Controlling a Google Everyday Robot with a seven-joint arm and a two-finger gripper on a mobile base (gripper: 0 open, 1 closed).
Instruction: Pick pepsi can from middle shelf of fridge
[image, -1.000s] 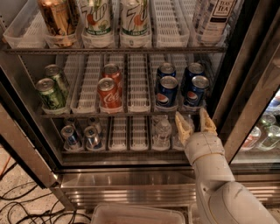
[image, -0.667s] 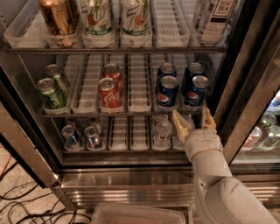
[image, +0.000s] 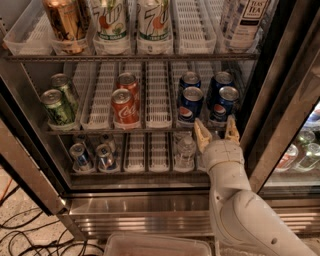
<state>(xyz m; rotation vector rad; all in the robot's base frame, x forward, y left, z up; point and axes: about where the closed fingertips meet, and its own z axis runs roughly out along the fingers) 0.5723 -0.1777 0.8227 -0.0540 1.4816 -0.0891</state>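
Observation:
The fridge stands open with wire racks of drinks. On the middle shelf stand two green cans at left, two red Coca-Cola cans and several blue Pepsi cans at right. The nearest Pepsi can is front right, with another to its left. My gripper is open, fingers pointing forward, just below the shelf's front edge under the right front Pepsi can. It holds nothing.
The top rack holds tall 7UP cans, a bronze can and a tea carton. The bottom rack holds small cans and a water bottle. The dark door edge is to the right. Cables lie on the floor.
My gripper has moved forward a little toward the right front Pepsi can, and its fingers have stayed open.

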